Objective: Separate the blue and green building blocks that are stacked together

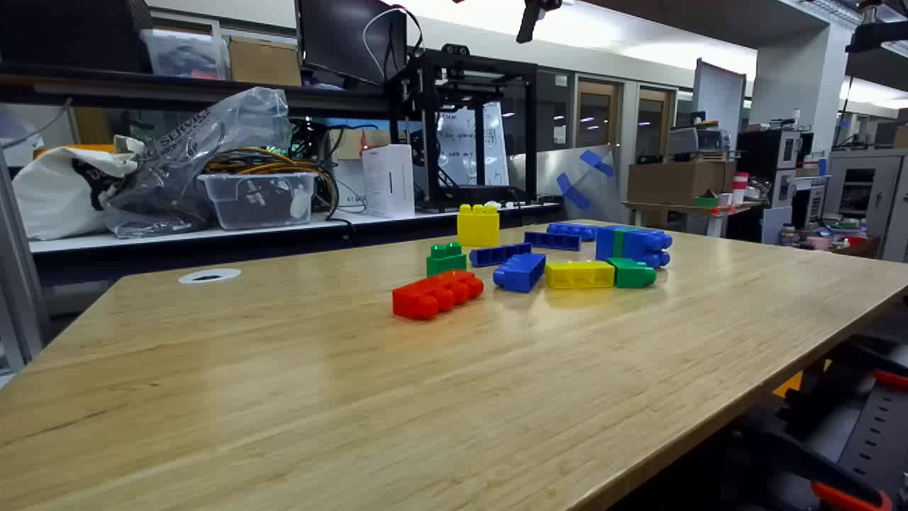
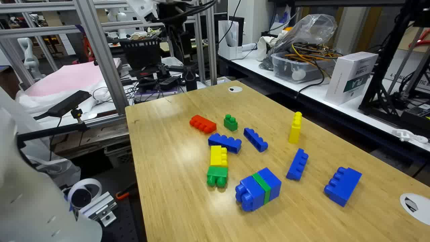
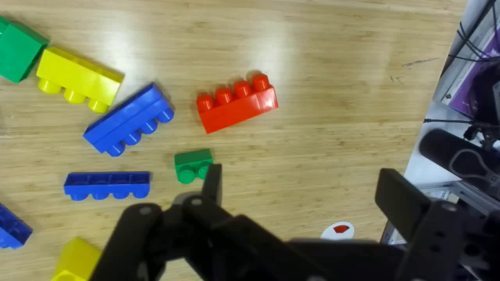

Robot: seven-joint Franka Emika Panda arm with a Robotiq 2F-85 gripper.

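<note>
A blue and green stack [image 2: 265, 187] lies on its side on the table, a thin green layer between two blue blocks with blue studs at one end. It shows in both exterior views [image 1: 621, 243] and is out of the wrist view. A separate small green brick [image 3: 192, 158] stands studs up, also in both exterior views [image 1: 446, 264] [image 2: 230, 124]. My gripper [image 3: 299, 177] is open and empty above the table. In the wrist view its left finger overlaps the edge of the small green brick; no contact is visible.
A red brick [image 2: 203, 123] lies near the small green one. A yellow brick [image 2: 218, 156] touches another green brick [image 2: 217, 172]. Several loose blue bricks [image 2: 224, 143] lie around. A yellow brick [image 2: 295, 129] stands upright. Table edges [image 1: 709, 426] and a metal frame [image 2: 100, 53] border the area.
</note>
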